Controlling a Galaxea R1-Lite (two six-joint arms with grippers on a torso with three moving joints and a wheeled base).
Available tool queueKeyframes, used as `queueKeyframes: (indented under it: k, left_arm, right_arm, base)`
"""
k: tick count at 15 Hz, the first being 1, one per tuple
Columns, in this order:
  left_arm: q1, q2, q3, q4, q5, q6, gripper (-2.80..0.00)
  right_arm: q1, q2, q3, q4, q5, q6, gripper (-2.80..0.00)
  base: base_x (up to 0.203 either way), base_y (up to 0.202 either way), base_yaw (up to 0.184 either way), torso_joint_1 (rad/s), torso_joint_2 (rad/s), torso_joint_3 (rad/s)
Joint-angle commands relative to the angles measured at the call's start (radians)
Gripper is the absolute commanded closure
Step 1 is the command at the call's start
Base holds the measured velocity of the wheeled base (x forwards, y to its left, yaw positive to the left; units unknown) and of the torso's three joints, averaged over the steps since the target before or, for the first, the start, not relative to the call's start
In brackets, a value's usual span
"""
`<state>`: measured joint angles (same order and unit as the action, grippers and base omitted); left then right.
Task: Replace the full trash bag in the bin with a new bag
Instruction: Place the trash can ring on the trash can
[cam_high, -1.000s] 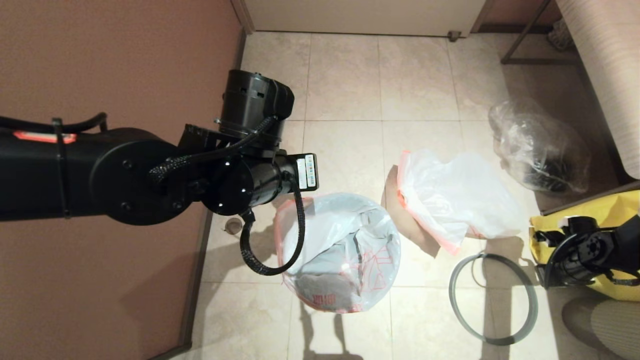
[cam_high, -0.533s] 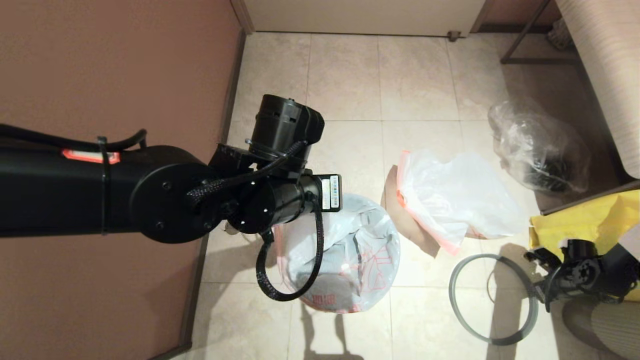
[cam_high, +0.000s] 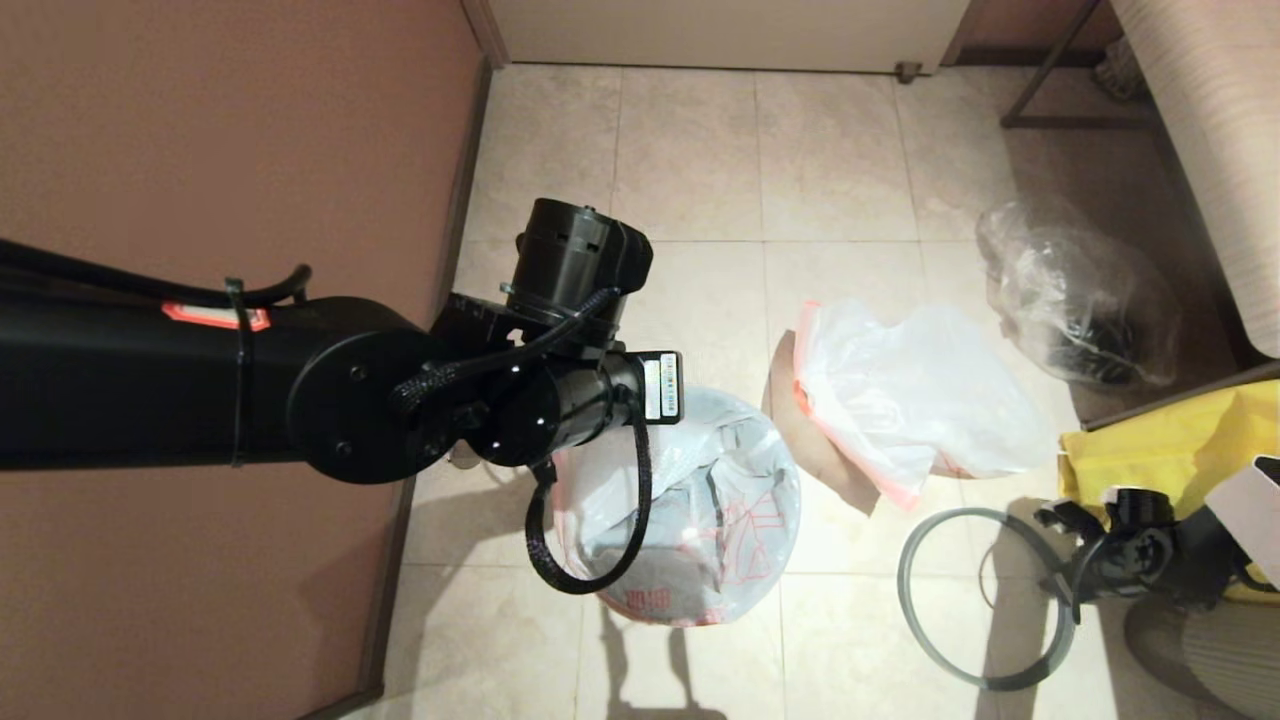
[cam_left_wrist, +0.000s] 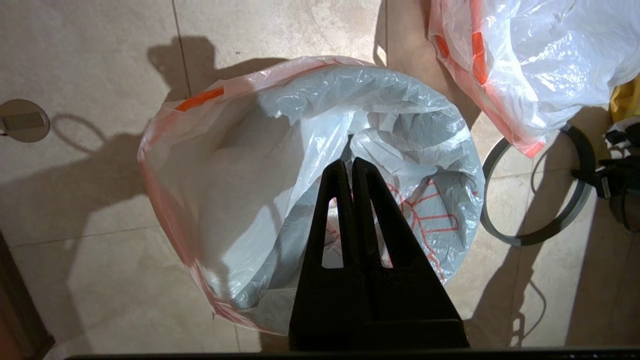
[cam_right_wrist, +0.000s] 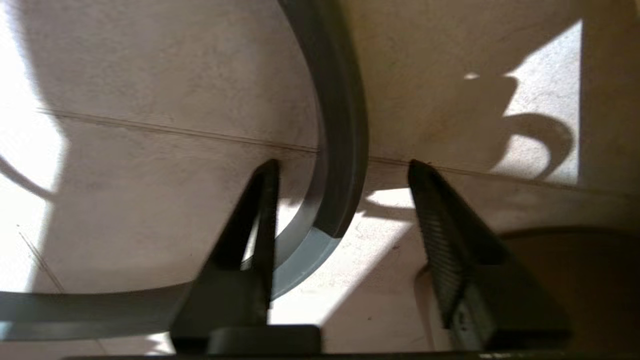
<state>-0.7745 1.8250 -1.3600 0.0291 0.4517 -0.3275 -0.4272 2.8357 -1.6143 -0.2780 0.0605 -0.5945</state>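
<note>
Spread fingers (cam_right_wrist: 440, 240) of right gripper (cam_high: 1075, 555) now lowered astride thin grey rim ring (cam_right_wrist: 340, 150), seemingly untouched; left gripper (cam_left_wrist: 352, 167) pressed together above crinkly translucent new bag (cam_high: 700, 500) lining the bin.

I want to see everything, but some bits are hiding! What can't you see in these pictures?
- The bin: every view, covered by the new bag draped over it.
- Left gripper: head view, hidden behind its own arm.
- Rim ring: right wrist view, cut off by the edges.
- Clear bag: head view, its dark contents are too crumpled to name.
</note>
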Motion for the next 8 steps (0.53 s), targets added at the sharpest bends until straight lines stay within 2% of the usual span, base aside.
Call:
queueKeyframes:
  k: [1,3,6,8]
  left_arm:
    - [0.004,-0.003,0.001,-0.003,0.005,-0.002,0.0]
    - [0.009,-0.008,-0.004,-0.003,0.007,-0.002,0.0]
    - [0.006,-0.038,-0.007,-0.005,0.028,-0.002,0.0]
    - [-0.005,-0.106,0.007,-0.02,0.023,-0.002,0.0]
  right_arm:
    - [0.008,0.071,-0.097,0.117,0.001,0.005,0.0]
    - [0.021,0.073,-0.114,0.176,0.002,0.021,0.0]
    - [0.023,0.011,-0.048,0.179,0.003,0.051,0.0]
    - [0.034,-0.116,0.052,0.18,0.008,0.146,0.0]
  base:
    - [0.0,0.0,0.0,0.0,0.0,0.0]
    - [0.0,0.0,0.0,0.0,0.0,0.0]
    - [0.0,0.0,0.0,0.0,0.0,0.0]
    - [0.0,0.0,0.0,0.0,0.0,0.0]
